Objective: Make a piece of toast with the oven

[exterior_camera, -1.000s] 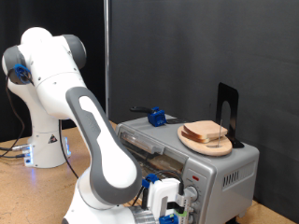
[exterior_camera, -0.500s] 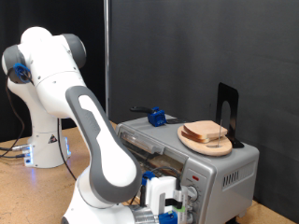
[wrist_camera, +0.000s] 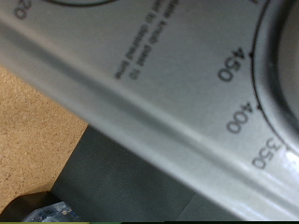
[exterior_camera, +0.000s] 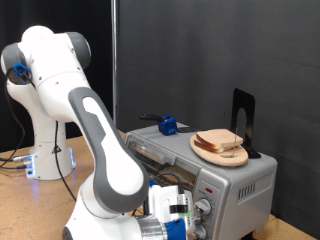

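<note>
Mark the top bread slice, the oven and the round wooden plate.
top bread slice (exterior_camera: pixel 220 140), exterior view, middle of its pale face.
oven (exterior_camera: pixel 250 180), exterior view, its silver side wall.
round wooden plate (exterior_camera: pixel 238 160), exterior view, its front rim.

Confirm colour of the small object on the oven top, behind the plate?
Blue object; clearest in the exterior view.

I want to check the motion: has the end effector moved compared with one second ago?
Yes. The end effector has shifted slightly toward the exterior view's top and left, judged against the oven, whose knob panel it stays close to.
</note>
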